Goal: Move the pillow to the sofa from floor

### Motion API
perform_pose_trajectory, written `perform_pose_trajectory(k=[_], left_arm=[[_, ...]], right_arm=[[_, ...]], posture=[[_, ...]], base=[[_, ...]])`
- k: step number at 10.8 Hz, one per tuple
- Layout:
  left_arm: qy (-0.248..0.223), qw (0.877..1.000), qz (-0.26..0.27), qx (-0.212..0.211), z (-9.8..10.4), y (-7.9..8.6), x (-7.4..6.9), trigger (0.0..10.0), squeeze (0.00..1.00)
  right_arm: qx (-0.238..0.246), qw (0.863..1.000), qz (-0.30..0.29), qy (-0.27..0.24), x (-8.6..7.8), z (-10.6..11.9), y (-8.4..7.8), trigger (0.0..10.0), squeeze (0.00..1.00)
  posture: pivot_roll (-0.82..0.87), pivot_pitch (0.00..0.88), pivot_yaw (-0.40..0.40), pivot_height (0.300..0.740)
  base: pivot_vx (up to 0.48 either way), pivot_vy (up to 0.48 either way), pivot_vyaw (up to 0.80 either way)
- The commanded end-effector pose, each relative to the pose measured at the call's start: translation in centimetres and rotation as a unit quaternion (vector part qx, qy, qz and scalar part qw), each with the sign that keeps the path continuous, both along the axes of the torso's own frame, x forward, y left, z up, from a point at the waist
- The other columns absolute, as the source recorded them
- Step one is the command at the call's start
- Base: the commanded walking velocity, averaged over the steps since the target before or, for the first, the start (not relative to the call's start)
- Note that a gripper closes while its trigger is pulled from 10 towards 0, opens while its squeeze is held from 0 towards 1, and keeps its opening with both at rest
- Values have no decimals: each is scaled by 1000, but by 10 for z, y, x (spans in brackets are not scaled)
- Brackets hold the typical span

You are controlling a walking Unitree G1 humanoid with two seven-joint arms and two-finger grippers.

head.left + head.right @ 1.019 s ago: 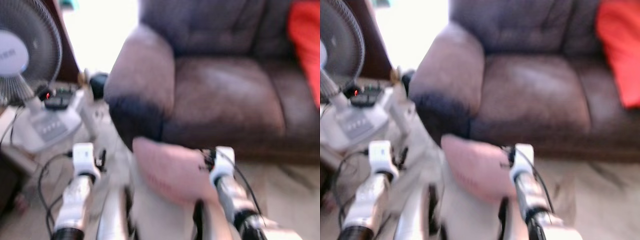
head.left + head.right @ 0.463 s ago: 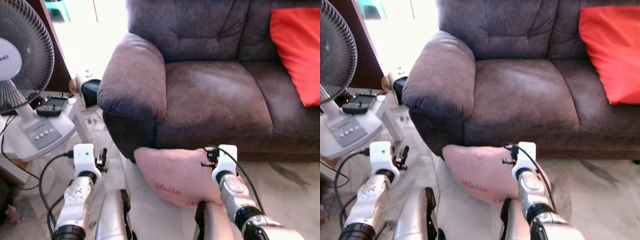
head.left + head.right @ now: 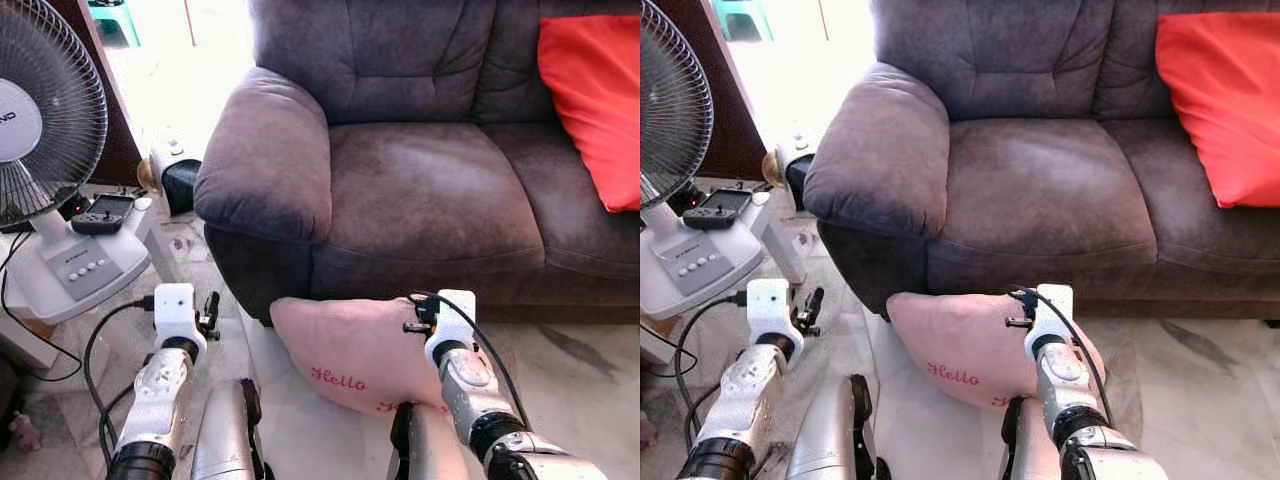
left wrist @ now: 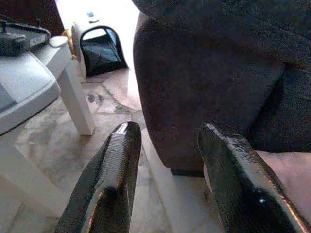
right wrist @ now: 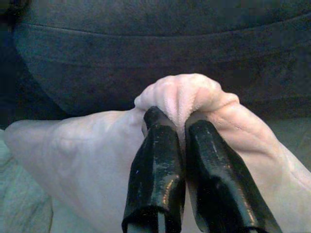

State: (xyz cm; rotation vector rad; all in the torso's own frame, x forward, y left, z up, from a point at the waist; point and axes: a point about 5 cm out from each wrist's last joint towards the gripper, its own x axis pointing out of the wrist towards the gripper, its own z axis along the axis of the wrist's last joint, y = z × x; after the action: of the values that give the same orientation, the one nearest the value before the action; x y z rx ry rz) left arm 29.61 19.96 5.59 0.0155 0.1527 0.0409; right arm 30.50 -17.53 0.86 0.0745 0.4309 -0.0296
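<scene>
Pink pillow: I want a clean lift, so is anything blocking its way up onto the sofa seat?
Nothing visible does. The right gripper is shut on the pink pillow, which is before the sofa; the seat cushion above is bare. The red cushion sits farther right.

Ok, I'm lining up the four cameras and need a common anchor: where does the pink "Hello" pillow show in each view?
Left eye view: the pink "Hello" pillow lies low and central, at the foot of the dark grey fabric sofa.
Right eye view: low, slightly left of centre.
Left wrist view: a pink sliver at the lower right corner.
Right wrist view: central, a fold pinched by the right gripper.
Shared landmark: the sofa's front.
</scene>
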Motion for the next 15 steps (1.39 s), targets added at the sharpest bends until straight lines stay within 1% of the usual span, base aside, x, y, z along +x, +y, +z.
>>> perform_pose_trajectory(k=[1, 5, 6, 8, 11, 15], left_arm=[[-1, 1000, -7, 8, 1, -1, 2, 10000, 0], [-5, 1000, -16, 14, 1, -5, 4, 10000, 0], [-2, 1000, -14, 12, -1, -5, 2, 10000, 0], [0, 1000, -12, 12, -2, -5, 2, 10000, 0], [1, 1000, -11, 12, -2, -5, 2, 10000, 0], [1, 1000, -10, 13, -3, -4, 1, 10000, 0]], right_arm=[[-7, 998, -1, -57, 14, 20, -1, 10000, 0], [-10, 998, 0, -64, 15, 22, -1, 10000, 0], [-11, 998, -1, -66, 15, 23, -2, 10000, 0], [-15, 998, 0, -67, 15, 23, -3, 10000, 0], [-15, 998, 0, -65, 15, 23, -3, 10000, 0], [-16, 998, 2, -61, 15, 22, -1, 10000, 0]], posture=[[104, 0, -20, 540], [102, 0, -20, 540], [101, 0, -21, 548], [102, 2, -23, 587], [102, 8, -25, 627], [105, 14, -27, 712]], base=[[0, 0, 0], [0, 0, 0], [0, 0, 0], [0, 0, 0], [0, 0, 0], [0, 0, 0]])
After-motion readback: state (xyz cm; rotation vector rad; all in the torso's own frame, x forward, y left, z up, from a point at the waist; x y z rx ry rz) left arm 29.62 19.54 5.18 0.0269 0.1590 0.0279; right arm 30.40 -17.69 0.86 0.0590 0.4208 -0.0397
